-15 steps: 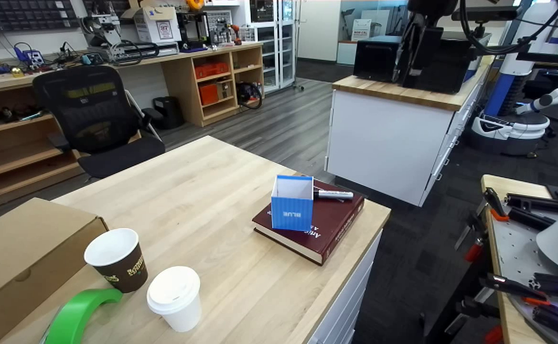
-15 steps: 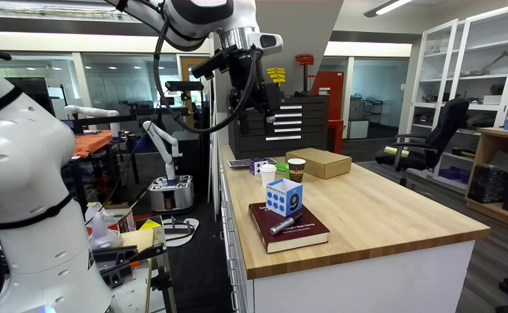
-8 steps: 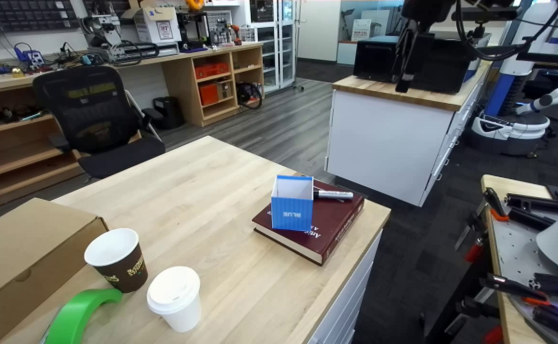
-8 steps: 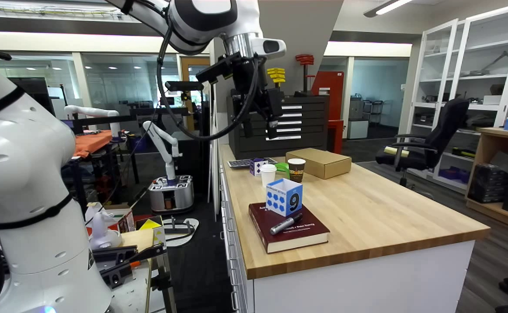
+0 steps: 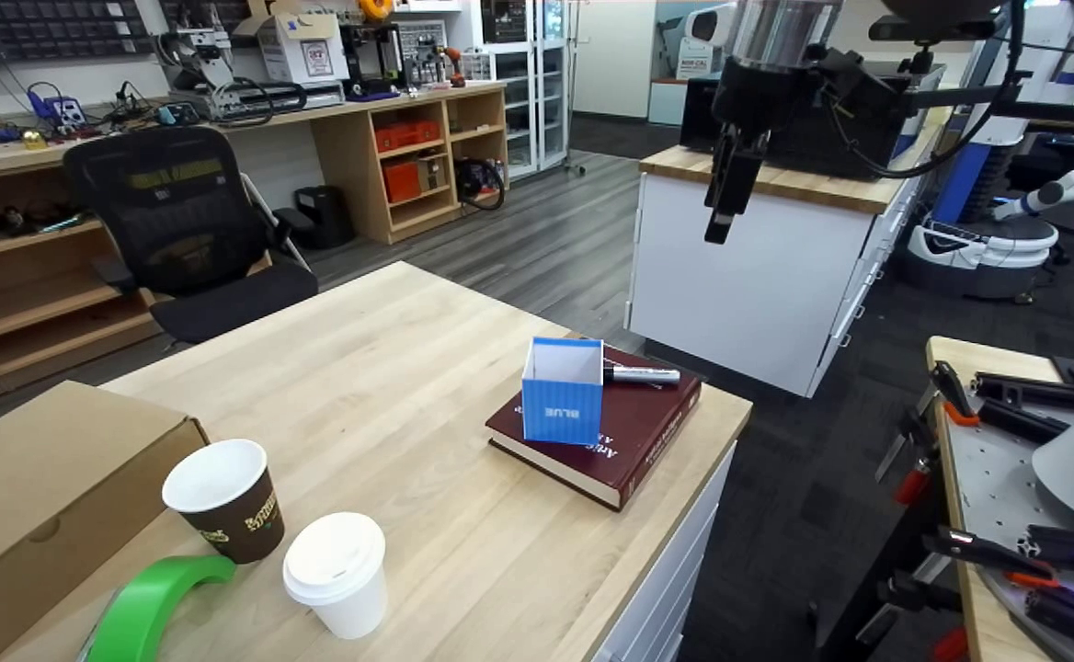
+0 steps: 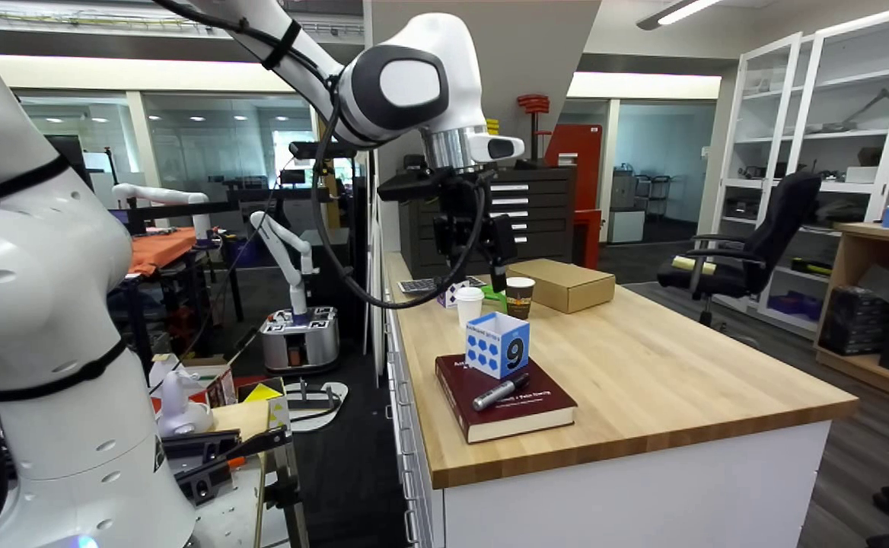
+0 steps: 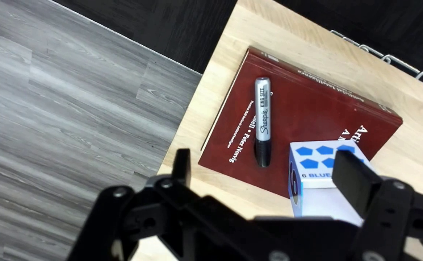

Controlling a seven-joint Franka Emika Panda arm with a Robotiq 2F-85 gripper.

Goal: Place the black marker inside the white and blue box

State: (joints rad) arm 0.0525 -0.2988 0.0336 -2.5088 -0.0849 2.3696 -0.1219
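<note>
The black marker, silver-bodied with a black cap, lies on the dark red book [image 7: 305,105]; the marker [image 7: 263,119] is whole in the wrist view and also shows in both exterior views [image 5: 643,375] [image 6: 499,393]. The white and blue box [image 6: 494,346] stands upright on the book beside the marker's cap end, its open top facing up; it also shows in an exterior view [image 5: 563,411]. My gripper [image 7: 264,163] is open and empty, high above the book. In the wrist view one finger covers part of the box [image 7: 314,159], and the marker's cap shows between the fingers.
A white lidded cup [image 5: 339,588], a brown paper cup [image 5: 238,515], a green curved object [image 5: 146,607] and a large brown cardboard box [image 5: 40,496] stand farther along the wooden table [image 5: 390,368]. The book lies near the table's corner and edges.
My gripper has come down. It has moved left in one exterior picture and right in another, closer to the book. The marker, box and book have not moved.
</note>
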